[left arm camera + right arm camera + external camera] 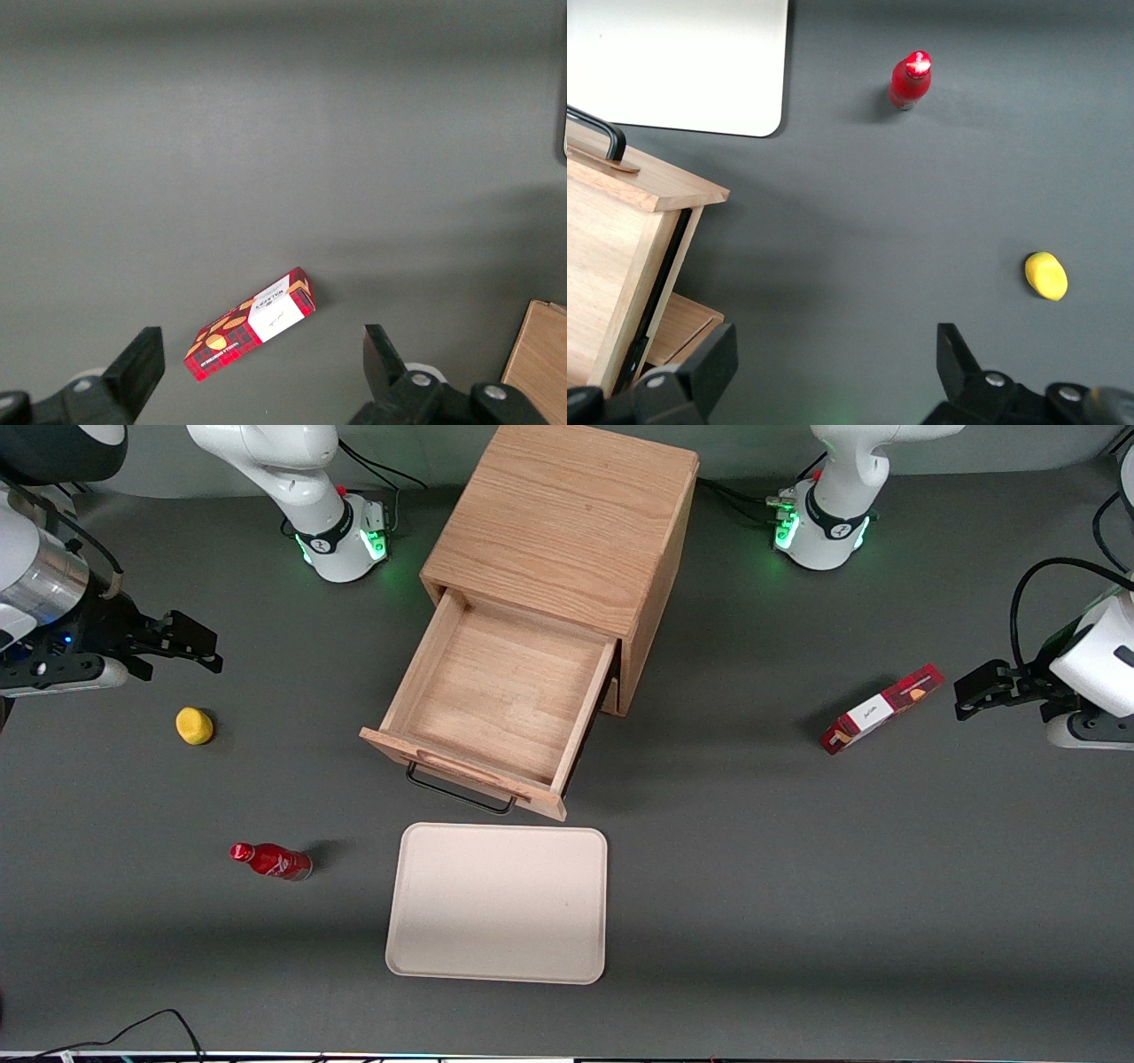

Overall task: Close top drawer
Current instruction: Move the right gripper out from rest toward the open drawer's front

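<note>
Light oak cabinet (567, 531) stands mid-bench; its top drawer (496, 691) is pulled fully out, interior bare, black handle (461, 790) facing a cream tray (499, 903) just in front of it. The pincer (190, 646) hangs above the grey bench (753, 868) toward the working arm's end, well apart from the drawer, fingers spread, holding nothing. Near it lies a yellow lemon (195, 725); a red bottle (271, 861) rests closer to the front camera.
</note>
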`<act>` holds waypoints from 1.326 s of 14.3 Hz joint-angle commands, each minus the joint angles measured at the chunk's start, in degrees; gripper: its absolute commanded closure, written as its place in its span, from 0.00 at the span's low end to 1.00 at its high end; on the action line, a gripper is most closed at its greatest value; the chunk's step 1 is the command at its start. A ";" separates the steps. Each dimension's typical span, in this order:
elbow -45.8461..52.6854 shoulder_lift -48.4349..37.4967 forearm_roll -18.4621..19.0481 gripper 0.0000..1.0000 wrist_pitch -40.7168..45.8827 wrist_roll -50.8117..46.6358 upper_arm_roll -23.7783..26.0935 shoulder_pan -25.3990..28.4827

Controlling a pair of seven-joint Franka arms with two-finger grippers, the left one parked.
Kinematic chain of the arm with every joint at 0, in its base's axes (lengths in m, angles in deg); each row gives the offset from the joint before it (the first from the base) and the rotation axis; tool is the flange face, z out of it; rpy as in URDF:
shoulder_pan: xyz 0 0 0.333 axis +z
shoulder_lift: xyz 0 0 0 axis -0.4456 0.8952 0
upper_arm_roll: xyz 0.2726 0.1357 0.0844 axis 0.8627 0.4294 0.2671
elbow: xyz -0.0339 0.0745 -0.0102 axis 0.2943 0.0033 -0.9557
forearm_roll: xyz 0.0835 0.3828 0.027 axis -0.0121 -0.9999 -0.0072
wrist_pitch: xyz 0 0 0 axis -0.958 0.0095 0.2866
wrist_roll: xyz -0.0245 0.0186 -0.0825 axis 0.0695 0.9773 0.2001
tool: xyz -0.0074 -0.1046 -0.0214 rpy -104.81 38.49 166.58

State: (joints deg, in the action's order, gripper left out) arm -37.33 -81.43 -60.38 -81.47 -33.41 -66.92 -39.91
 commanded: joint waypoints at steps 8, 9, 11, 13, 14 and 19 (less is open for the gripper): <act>3.47 0.68 -0.44 0.00 1.34 -0.59 0.02 0.00; 4.08 0.77 0.96 0.00 1.25 -0.24 0.02 0.26; 4.44 0.77 1.77 0.00 1.42 -0.94 0.19 0.44; 4.61 1.38 1.68 0.00 1.42 -0.85 0.46 0.53; 4.87 1.99 1.68 0.00 1.42 -0.93 0.63 0.53; 10.67 6.39 2.21 0.00 1.42 -0.93 0.72 0.53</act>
State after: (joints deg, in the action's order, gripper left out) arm -31.11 -77.85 -59.45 -81.44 -33.41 -66.48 -39.83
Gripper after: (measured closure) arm 0.000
